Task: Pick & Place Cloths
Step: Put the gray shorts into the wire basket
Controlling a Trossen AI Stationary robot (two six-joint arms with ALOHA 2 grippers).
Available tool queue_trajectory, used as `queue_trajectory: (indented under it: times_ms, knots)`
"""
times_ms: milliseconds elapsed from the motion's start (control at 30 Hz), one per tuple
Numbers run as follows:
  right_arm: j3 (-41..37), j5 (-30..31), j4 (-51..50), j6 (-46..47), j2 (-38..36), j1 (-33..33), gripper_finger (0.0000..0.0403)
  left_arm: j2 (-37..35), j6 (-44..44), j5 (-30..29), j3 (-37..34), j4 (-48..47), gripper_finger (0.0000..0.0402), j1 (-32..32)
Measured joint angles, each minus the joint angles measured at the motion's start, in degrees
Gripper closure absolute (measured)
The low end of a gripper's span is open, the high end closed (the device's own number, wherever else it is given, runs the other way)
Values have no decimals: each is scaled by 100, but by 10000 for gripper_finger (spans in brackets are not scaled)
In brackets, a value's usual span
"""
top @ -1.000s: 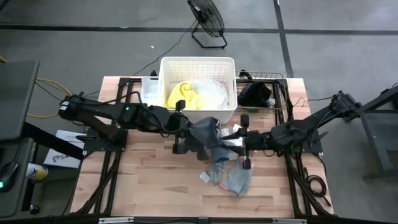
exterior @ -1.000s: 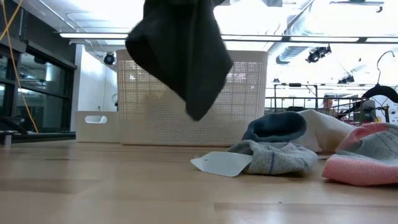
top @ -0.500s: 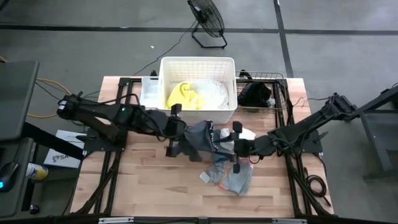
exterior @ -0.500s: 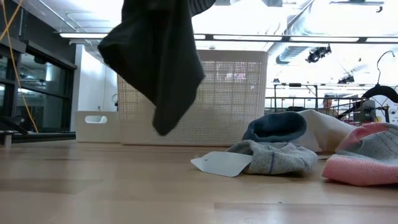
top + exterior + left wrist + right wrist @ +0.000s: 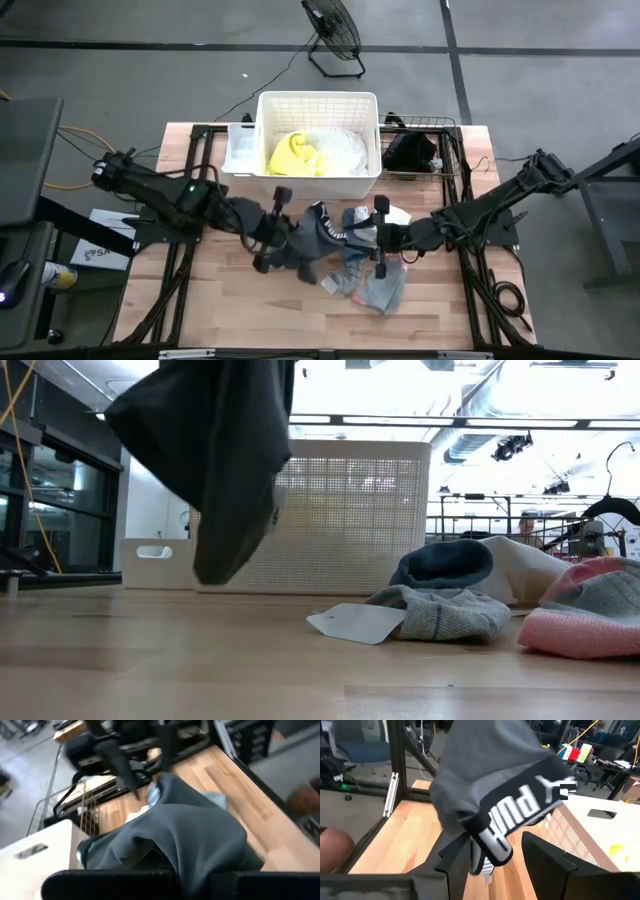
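Above the table — left end effector (image 5: 277, 240) (clamped) lifts dark grey cloth (image 5: 312, 238).

I count two arms of mine over the worktop (image 5: 230, 310), each with one end effector: left (image 5: 268, 240), right (image 5: 378, 240). One white basket (image 5: 318, 102) sits at the far edge, holding two cloths: one yellow (image 5: 292, 155), one white (image 5: 342, 150). One dark grey cloth (image 5: 312, 240) is lifted. One wire basket (image 5: 455, 150) holds one black cloth (image 5: 408, 150).

Wooden table (image 5: 230, 300) bears basket (image 5: 318, 103) and cloths (image 5: 372, 285).
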Motion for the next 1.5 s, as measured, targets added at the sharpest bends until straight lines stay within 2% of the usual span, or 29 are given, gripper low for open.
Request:
queue_trajectory:
  times_ms: [133, 267, 500, 633, 833, 1033, 1267, 1500]
  knots:
    - [0, 0, 425, -34, -4, -12, 233, 0, 648, 2, 0, -534, 402, -225]
    - [0, -20, 956, -216, -11, -87, 233, 0, 899, -9, 0, -807, 402, -411]
    - [-2, -738, 1340, -162, 178, -458, 230, 0, 902, -22, 0, -766, 402, -468]
    - [-2, -1228, 1549, -119, 301, -632, 198, 0, 919, -26, 0, -759, 402, -459]
    - [-2, -2002, 2335, 25, 756, -857, 112, 0, 951, -25, 0, -735, 402, -459]
    - [-2, -2173, 3097, 42, 1413, -996, 49, 0, 1052, -24, 0, -579, 402, -459]
    - [2, -2283, 3899, 192, 2027, -1041, 27, 2, 1223, -24, 0, -313, 401, -459]
    - [414, -2802, 3933, 502, 2592, -1069, 29, 11, 1680, -20, 0, 351, 401, -457]
